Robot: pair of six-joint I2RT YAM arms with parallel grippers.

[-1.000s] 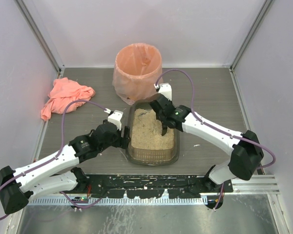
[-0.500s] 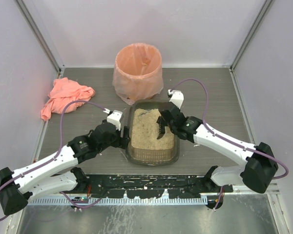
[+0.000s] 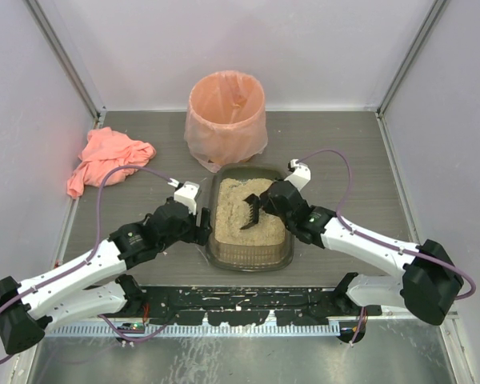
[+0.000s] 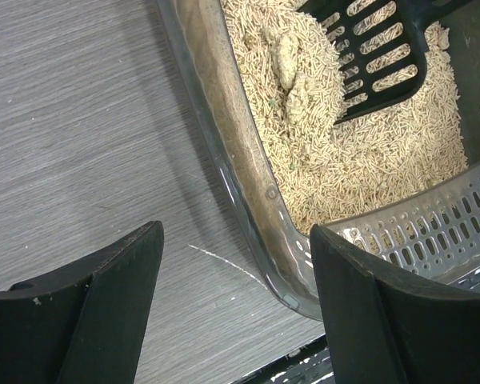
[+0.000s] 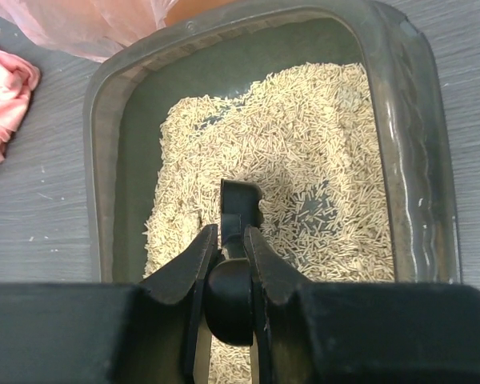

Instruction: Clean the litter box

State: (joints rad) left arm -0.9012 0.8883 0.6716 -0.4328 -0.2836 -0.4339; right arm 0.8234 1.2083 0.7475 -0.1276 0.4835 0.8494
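Observation:
The litter box (image 3: 251,262) is a dark translucent tray of beige pellets in the middle of the table. My right gripper (image 3: 270,203) hangs over its right half, shut on the handle (image 5: 238,206) of a black slotted scoop (image 3: 251,213). The scoop's blade (image 4: 374,58) lies in the pellets next to some pale clumps (image 4: 288,66). My left gripper (image 3: 202,229) stands open at the box's near left corner. One finger is over the table and the other over the box's wall (image 4: 248,200), and neither touches it.
A round bin lined with a peach bag (image 3: 226,108) stands just behind the box. A pink cloth (image 3: 104,156) lies crumpled at the far left. Grey walls close in the table on three sides. The black base rail (image 3: 240,302) runs along the near edge.
My right arm has drawn back from the box's far end toward its middle and lowered the scoop into the pellets. The left arm has not moved.

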